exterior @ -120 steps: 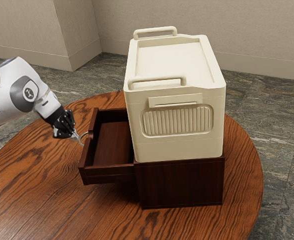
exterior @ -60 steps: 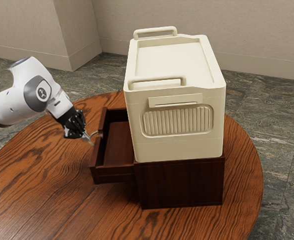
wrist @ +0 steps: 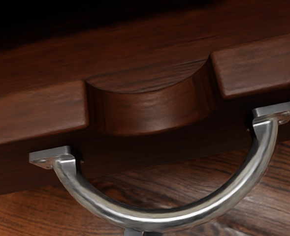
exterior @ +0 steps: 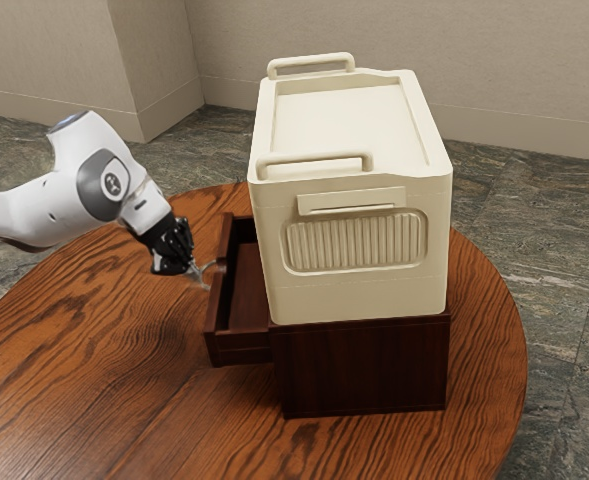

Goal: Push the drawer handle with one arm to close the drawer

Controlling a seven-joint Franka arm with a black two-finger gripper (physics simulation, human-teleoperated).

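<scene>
In the exterior view my black gripper [exterior: 200, 279] reaches down at the outer side of the dark wooden drawer [exterior: 218, 312], its tip at the curved metal handle [exterior: 211, 265]. The drawer stands partly out of its cabinet [exterior: 364, 370], toward the exterior view's left. Seen from the wrist, the silver handle [wrist: 159, 219] bows outward from the drawer front [wrist: 34, 113], below a rounded notch in the top edge. A small grey piece appears against the handle's outermost curve. Whether the gripper is open or shut cannot be made out.
A large cream box [exterior: 359, 290] with raised handles rests on top of the cabinet. Everything stands on a round wooden table [exterior: 114, 400], and the bare tabletop extends around the drawer's outer side. Walls rise behind the table.
My arm and gripper have moved toward the exterior view's right. The drawer has slid the same way, farther into the cabinet, while the cabinet and cream box have stayed put.
</scene>
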